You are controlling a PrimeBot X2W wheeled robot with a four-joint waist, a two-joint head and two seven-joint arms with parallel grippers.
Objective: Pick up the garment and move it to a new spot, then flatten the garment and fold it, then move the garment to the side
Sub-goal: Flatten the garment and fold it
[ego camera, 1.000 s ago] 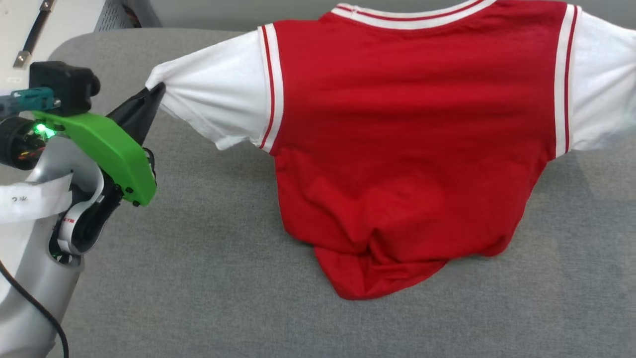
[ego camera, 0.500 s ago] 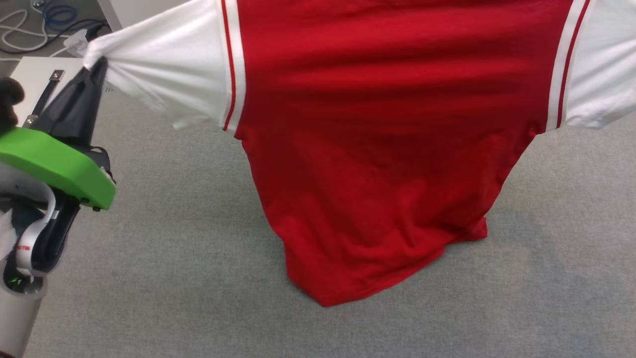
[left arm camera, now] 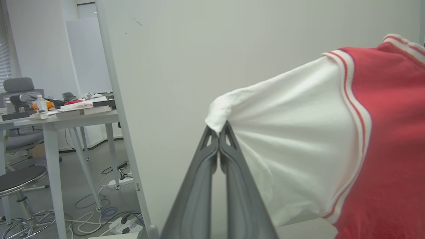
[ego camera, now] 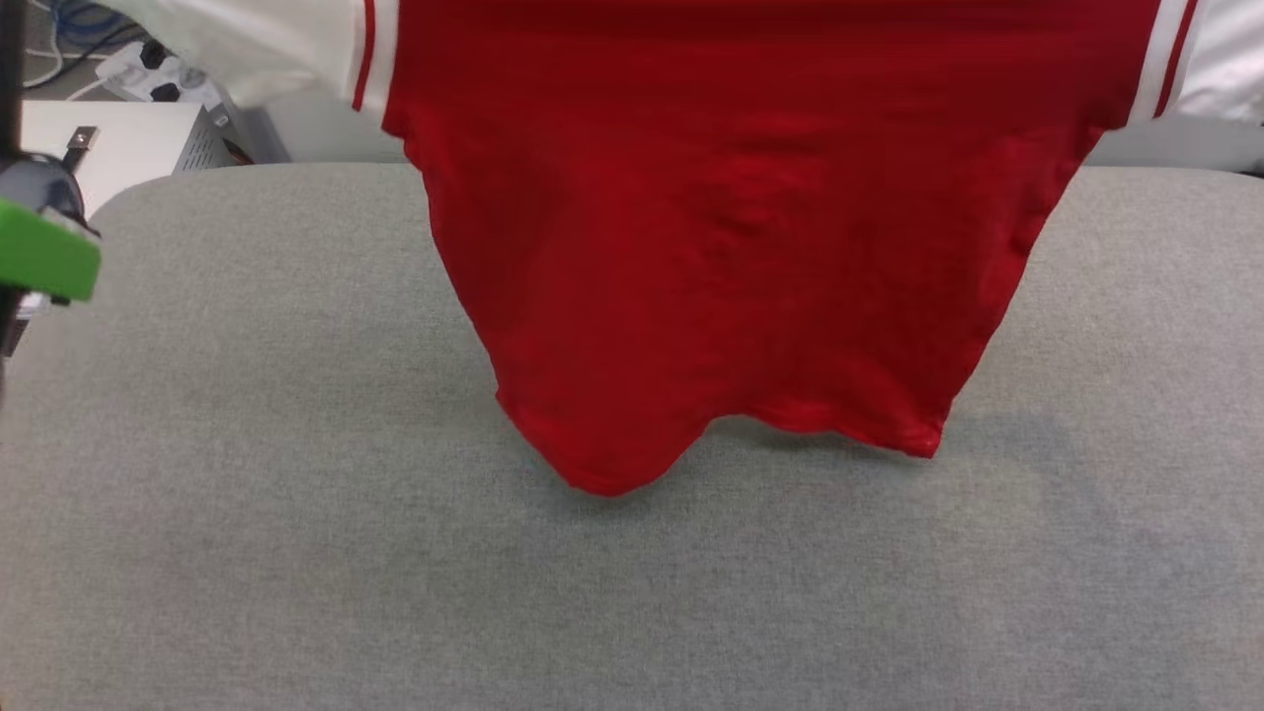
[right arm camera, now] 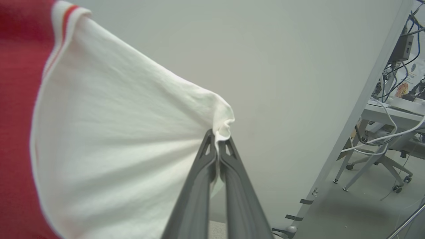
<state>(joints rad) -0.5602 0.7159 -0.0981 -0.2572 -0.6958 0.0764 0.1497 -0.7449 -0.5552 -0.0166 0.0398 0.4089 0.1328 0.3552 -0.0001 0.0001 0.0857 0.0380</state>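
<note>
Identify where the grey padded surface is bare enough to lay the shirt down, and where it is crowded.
The grey surface is bare left of the garment, right of it, and across the near strip below its hem. The middle back is crowded, where the garment hangs low.

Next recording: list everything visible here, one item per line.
garment: one, red with white sleeves, hanging spread above the padded surface
padded surface: one, grey, beneath the garment
partition panel: one, white, behind the garment
box: one, white, past the surface's far left corner
power strip: one, white, floor beside the box
desk: one, white, cluttered, left in left wrist view
stool: one, black seat, by the desk
floor cables: several, blue and white, under the desk
arm cover: one, green, left edge of head view
left tool: one, dark grey, shut on one sleeve tip
right tool: one, dark grey, shut on the other sleeve tip
</note>
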